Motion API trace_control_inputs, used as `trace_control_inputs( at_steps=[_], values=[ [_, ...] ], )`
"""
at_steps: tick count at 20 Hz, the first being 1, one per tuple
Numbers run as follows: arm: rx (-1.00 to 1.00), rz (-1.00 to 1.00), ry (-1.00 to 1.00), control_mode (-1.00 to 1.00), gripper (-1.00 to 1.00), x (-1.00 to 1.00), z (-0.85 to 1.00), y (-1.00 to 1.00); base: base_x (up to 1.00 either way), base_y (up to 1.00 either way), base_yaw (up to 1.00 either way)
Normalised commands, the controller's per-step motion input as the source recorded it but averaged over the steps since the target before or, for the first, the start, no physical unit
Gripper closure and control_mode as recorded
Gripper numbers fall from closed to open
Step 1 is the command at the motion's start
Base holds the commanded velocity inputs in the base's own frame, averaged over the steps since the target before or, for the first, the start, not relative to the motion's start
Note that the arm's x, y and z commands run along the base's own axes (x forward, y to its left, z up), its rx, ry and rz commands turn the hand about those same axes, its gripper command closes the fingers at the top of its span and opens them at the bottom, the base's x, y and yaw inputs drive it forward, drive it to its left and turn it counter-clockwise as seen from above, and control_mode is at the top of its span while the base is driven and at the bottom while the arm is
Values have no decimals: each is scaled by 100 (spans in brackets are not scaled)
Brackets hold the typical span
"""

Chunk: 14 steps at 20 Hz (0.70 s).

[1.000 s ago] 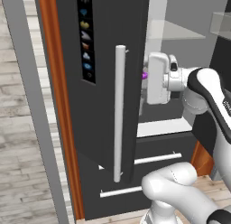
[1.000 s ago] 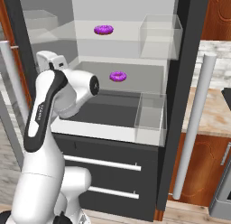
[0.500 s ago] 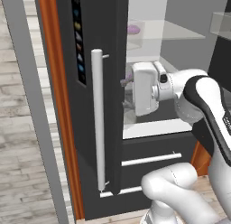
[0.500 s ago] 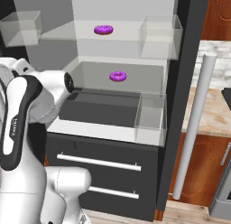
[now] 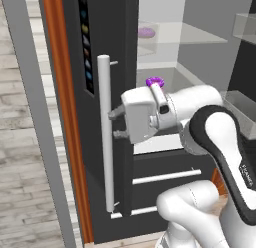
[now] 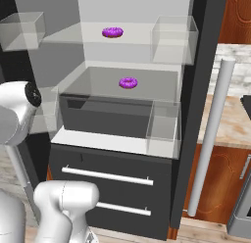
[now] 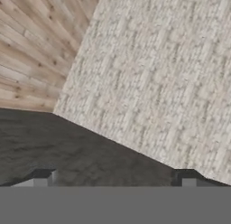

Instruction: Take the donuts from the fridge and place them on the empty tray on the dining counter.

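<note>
The fridge (image 6: 196, 114) stands with its doors open; white interior and glass shelves are exposed. One of the donuts (image 6: 112, 32) lies on the upper glass shelf, left of a clear bin (image 6: 171, 38); the second donut (image 6: 128, 82) lies on the shelf below, above the dark drawer (image 6: 105, 117). In the left base view the lower donut (image 5: 154, 82) shows just above the hand. The gripper (image 5: 117, 123) is outside the fridge compartment, pointed at the open left door, its fingertips close beside the long white handle (image 5: 105, 137); the fingers (image 5: 116, 112) are spread wide and hold nothing. Two white drawer handles (image 6: 105, 176) run across the lower fridge front.
</note>
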Motion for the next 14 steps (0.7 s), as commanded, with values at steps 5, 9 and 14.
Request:
trace_control_inputs(
  at_steps=[5, 9, 14],
  values=[
    [0, -22, -14, -100, -100, -31, 5, -95, 0, 0, 0],
    [9, -41, 10, -100, -100, 4, 1, -100, 0, 0, 0],
    [18, -43, 28, -100, -100, 6, 10, -92, 0, 0, 0]
  ],
)
